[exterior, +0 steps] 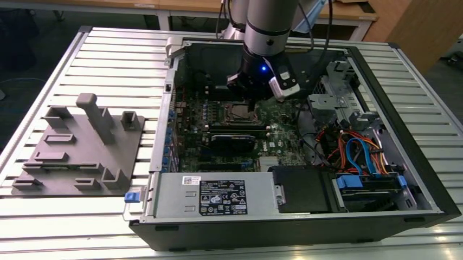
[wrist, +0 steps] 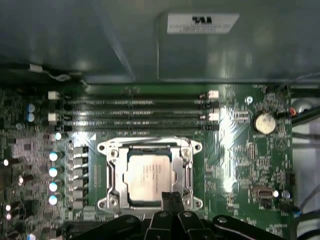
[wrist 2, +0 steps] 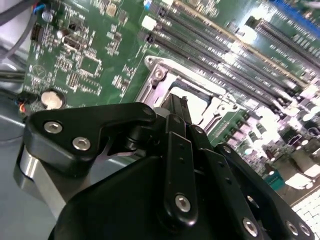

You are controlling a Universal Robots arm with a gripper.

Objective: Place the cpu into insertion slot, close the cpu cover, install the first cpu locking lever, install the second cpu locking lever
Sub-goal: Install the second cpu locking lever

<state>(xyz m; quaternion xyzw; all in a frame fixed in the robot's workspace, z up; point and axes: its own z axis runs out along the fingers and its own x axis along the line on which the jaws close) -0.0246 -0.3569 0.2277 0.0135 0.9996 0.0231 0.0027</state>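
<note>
Green circuit board (wrist: 235, 150), dull silver cpu (wrist: 149, 176) seated under closed cover (wrist: 114, 172) (framed), hand (wrist: 171, 199) fingertips together, empty.

we see the gripper (wrist: 170, 197) low inside the open computer case (exterior: 405, 216), its fingertips at the edge of the cpu cover (wrist: 150, 150) over the cpu (wrist: 147, 175). the memory slots (wrist: 135, 112) lie just beside the socket, with the case wall close behind them. the drive cage (exterior: 329, 105) and cables (exterior: 354, 151) crowd the exterior view's right.
</note>
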